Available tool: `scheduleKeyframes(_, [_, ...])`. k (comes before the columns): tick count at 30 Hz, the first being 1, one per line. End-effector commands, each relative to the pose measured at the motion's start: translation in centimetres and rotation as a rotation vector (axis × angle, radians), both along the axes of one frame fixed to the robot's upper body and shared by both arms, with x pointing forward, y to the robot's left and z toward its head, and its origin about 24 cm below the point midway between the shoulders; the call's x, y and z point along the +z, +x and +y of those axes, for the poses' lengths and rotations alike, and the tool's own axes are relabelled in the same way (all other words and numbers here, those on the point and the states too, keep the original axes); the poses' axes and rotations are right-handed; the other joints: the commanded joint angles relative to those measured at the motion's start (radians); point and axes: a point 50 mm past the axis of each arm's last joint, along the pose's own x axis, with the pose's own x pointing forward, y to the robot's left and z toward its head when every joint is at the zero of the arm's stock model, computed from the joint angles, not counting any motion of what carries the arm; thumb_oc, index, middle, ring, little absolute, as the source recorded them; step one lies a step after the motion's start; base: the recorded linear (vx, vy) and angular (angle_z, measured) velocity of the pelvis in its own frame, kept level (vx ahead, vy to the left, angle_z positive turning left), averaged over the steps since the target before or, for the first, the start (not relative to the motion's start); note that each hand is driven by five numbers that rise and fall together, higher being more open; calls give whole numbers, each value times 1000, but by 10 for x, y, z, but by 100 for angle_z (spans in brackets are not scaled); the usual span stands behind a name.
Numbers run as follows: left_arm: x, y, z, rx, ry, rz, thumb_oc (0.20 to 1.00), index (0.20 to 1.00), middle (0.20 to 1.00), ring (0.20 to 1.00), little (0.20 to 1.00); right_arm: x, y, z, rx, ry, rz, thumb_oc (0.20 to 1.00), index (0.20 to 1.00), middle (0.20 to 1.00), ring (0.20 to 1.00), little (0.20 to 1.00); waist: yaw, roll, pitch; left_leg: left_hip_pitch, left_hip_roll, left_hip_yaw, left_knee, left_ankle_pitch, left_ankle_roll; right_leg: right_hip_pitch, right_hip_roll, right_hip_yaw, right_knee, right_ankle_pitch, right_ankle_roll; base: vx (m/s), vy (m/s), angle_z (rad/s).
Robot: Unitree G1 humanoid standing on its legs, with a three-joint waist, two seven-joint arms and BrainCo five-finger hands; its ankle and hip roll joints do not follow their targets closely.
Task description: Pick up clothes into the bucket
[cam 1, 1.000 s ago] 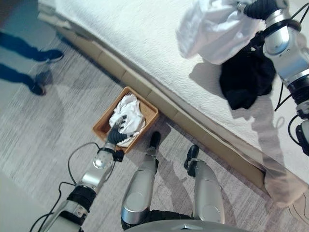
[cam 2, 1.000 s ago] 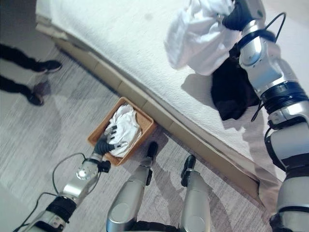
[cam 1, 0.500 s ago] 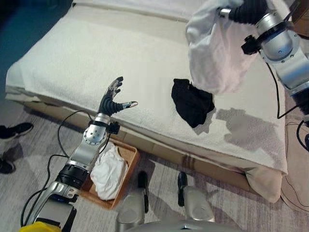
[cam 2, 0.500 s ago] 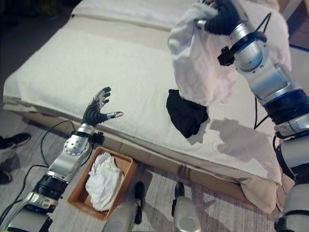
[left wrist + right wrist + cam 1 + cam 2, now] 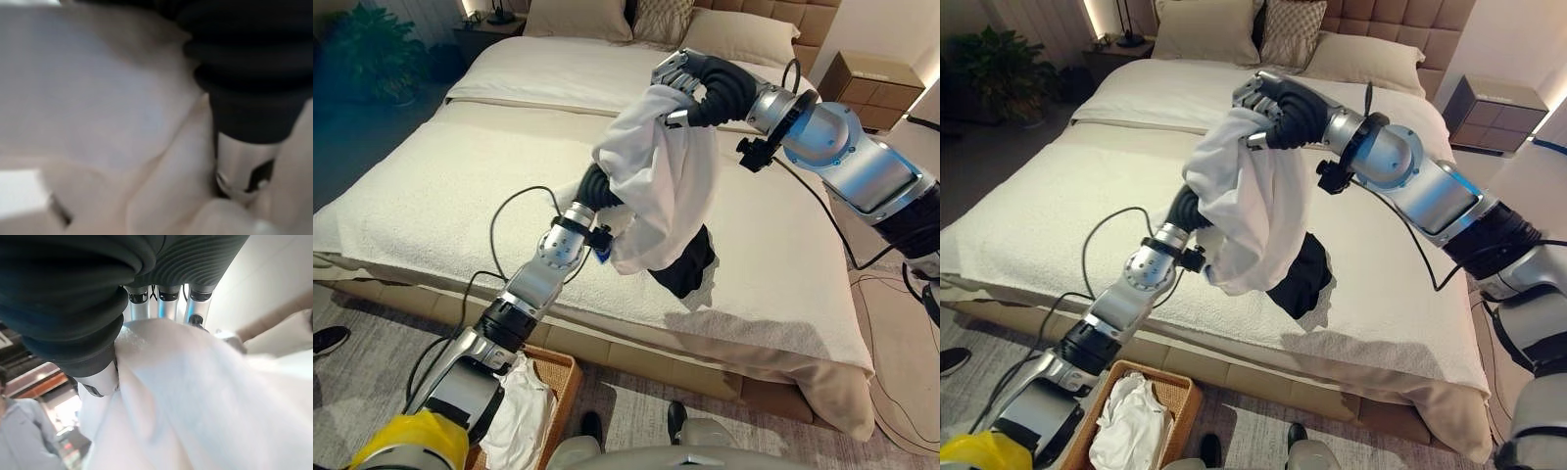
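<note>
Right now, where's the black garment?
The black garment lies on the bed near its front edge, partly hidden behind the white cloth that the right hand holds up above it. The basket sits on the floor, lower left.

no readable text, labels, numbers or signs are showing anywhere in these views.
</note>
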Motion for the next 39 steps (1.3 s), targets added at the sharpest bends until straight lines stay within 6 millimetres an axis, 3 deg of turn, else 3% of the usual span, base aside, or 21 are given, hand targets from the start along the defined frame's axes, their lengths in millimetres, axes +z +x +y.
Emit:
scheduleKeyframes(1, [4, 5, -18, -86, -39, 40, 1000, 1000, 1000, 1000, 1000, 13, -14, 12, 109, 77, -17, 200, 200, 200, 200, 200, 10, -39, -59, -20, -19, -6, 84, -111, -9, 11, -41, -30, 2, -8, 52, 0, 0, 0])
scheduleKeyframes(3, [-6, 1, -36, -185, -111, 145, 1000, 1000, 1000, 1000, 1000, 8, -15, 19, 148, 103, 15, 200, 200, 200, 200, 200, 7, -36, -64, -14, -17, -7, 80, -109, -9, 18, -40, -33, -2, -9, 51, 0, 0, 0])
scheduleKeyframes(7, [-9, -7, -53, -326, -175, 251, 1000, 1000, 1000, 1000, 1000, 1, -17, 25, 183, 110, 66, 200, 200, 200, 200, 200, 5, -29, -68, -10, -15, -12, 75, -106, -11, 24, -39, -42, -8, -8, 50, 0, 0, 0])
scheduleKeyframes(8, [-10, -13, -58, -402, -202, 310, 445, 445, 445, 445, 445, -3, -17, 25, 187, 121, 93, 200, 200, 200, 200, 200, 4, -26, -70, -9, -14, -14, 72, -104, -12, 29, -40, -46, -11, -8, 49, 0, 0, 0])
scheduleKeyframes(10, [-17, -16, -60, -421, -201, 354, 200, 200, 200, 200, 200, -6, -16, 23, 177, 120, 95, 200, 200, 200, 200, 200, 3, -26, -68, -6, -14, -19, 72, -103, -13, 31, -41, -49, -10, -10, 49, 0, 0, 0])
scheduleKeyframes(16, [-35, -21, -57, -446, -338, 500, 200, 200, 200, 200, 200, -8, -12, 16, 145, 156, 87, 200, 200, 200, 200, 200, 2, -27, -69, -1, -14, -25, 68, -104, -14, 38, -40, -59, -5, -18, 47, 17, -7, 3])
scheduleKeyframes(18, [-45, -25, -54, -451, -403, 563, 200, 200, 200, 200, 200, -9, -8, 10, 111, 190, 86, 398, 398, 398, 398, 398, 3, -27, -68, -1, -14, -28, 66, -104, -14, 39, -40, -60, -4, -20, 45, 19, -4, 8])
scheduleKeyframes(19, [-49, -27, -52, -446, -436, 588, 200, 200, 200, 200, 200, -11, -6, 5, 87, 199, 83, 564, 564, 564, 564, 564, 4, -28, -69, 0, -15, -29, 66, -104, -13, 40, -40, -63, -2, -21, 45, 27, -3, 10])
scheduleKeyframes(20, [-57, -31, -49, -436, -489, 628, 200, 200, 200, 200, 200, -12, -1, -4, 32, 217, 63, 1000, 1000, 1000, 1000, 1000, 8, -28, -66, -1, -17, -33, 67, -107, -12, 39, -41, -66, 2, -25, 44, 18, -2, 12])
scheduleKeyframes(23, [-61, -32, -47, -427, -504, 641, 200, 200, 200, 200, 200, -14, 2, -10, -2, 231, 64, 1000, 1000, 1000, 1000, 1000, 10, -29, -65, -3, -18, -36, 69, -109, -11, 39, -42, -68, 4, -27, 43, 10, 1, 10])
scheduleKeyframes(27, [-79, -39, -30, -348, -564, 675, 200, 200, 200, 200, 200, -19, 17, -44, -198, 249, 11, 1000, 1000, 1000, 1000, 1000, 29, -33, -48, -17, -27, -52, 88, -118, -4, 35, -48, -78, 21, -37, 42, -2, 2, 1])
scheduleKeyframes(31, [-89, -45, -18, -302, -564, 688, 200, 200, 200, 200, 200, -26, 23, -63, -288, 301, 13, 1000, 1000, 1000, 1000, 1000, 42, -36, -37, -28, -32, -63, 95, -119, -1, 31, -50, -86, 26, -39, 42, -15, 0, 5])
scheduleKeyframes(33, [-96, -50, 3, -216, -554, 664, 200, 200, 200, 200, 200, -44, 25, -89, -406, 362, 29, 1000, 1000, 1000, 1000, 1000, 58, -36, -20, -45, -35, -76, 104, -119, 0, 24, -54, -97, 30, -41, 41, -38, -1, 12])
scheduleKeyframes(35, [-97, -52, 11, -190, -530, 646, 200, 200, 200, 200, 200, -50, 25, -96, -441, 385, 34, 1000, 1000, 1000, 1000, 1000, 64, -36, -15, -51, -36, -82, 106, -119, 2, 21, -55, -100, 31, -41, 41, -24, 0, 20])
scheduleKeyframes(39, [-105, -63, 52, -27, -496, 588, 200, 200, 200, 200, 200, -89, 18, -123, -571, 490, 86, 1000, 1000, 1000, 1000, 1000, 92, -35, 6, -79, -45, -98, 125, -122, 7, 4, -61, -114, 43, -45, 40, -29, 1, 14])
